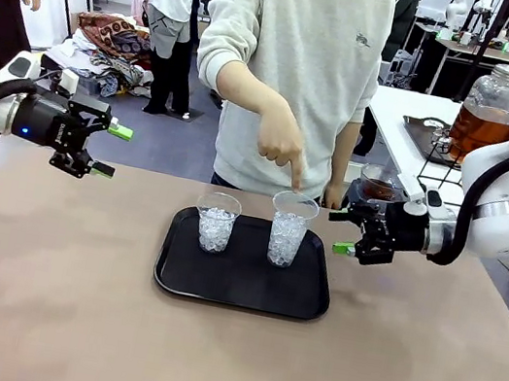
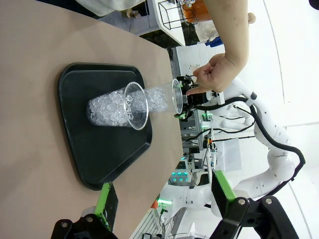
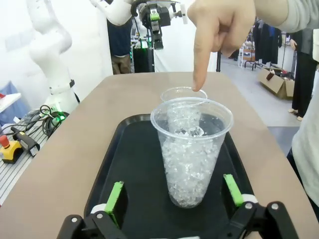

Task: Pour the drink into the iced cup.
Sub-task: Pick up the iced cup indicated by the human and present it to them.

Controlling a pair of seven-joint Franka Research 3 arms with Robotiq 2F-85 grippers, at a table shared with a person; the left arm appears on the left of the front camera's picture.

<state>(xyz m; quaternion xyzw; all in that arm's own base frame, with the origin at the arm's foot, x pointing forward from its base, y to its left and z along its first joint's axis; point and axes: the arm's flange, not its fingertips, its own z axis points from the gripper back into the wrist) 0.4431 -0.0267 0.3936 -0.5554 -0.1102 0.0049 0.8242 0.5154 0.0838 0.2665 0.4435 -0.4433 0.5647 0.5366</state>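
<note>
1. The drink [image 1: 377,185] is amber liquid in a small glass vessel at the far edge of the table [image 1: 36,310]. It sits just behind my right gripper [image 1: 341,232], and nothing holds it yet.
2. The iced cup [image 1: 288,228] I take as the target stands upright on the right half of the black tray [image 1: 241,294]. The person's hand [image 1: 282,146] points a finger down at its rim.
3. A second iced cup [image 1: 216,223] stands beside it, apart; I should not fill that one.
4. My right gripper is spread wide and empty, level with the pointed cup. It is nearest the drink, so I would turn it back there, grip low and firmly, and tilt slowly over the rim.
5. My left gripper [image 1: 111,150] is also spread and empty, hovering well off to the left.
</note>
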